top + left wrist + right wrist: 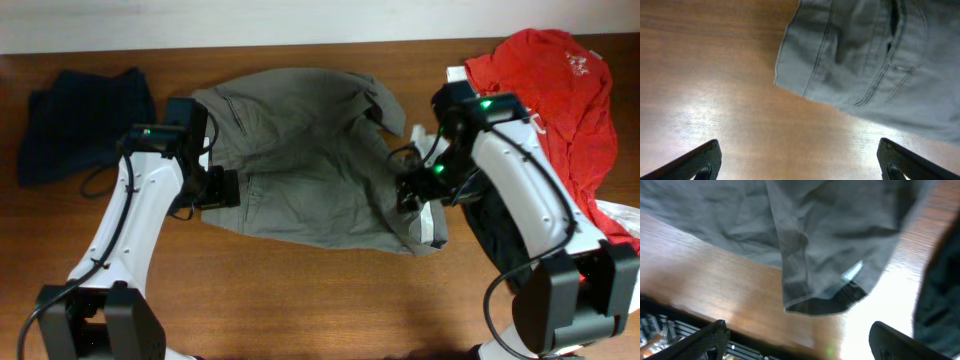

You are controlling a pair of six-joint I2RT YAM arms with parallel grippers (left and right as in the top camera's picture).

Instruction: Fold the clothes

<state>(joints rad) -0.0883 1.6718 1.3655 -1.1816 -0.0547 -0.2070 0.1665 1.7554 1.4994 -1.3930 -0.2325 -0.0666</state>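
Bare bench (pixel 300 290) lies open along the near side, between the two arms. Grey shorts (pixel 300 170) fill the middle. A navy garment (pixel 80 120) blocks the left end and a red T-shirt (pixel 560 90) the right.

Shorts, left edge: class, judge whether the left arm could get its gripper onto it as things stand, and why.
Probably yes. The left gripper stands open just beside the left edge of the shorts, with only table between it and the hem; nothing seems to be in the way.
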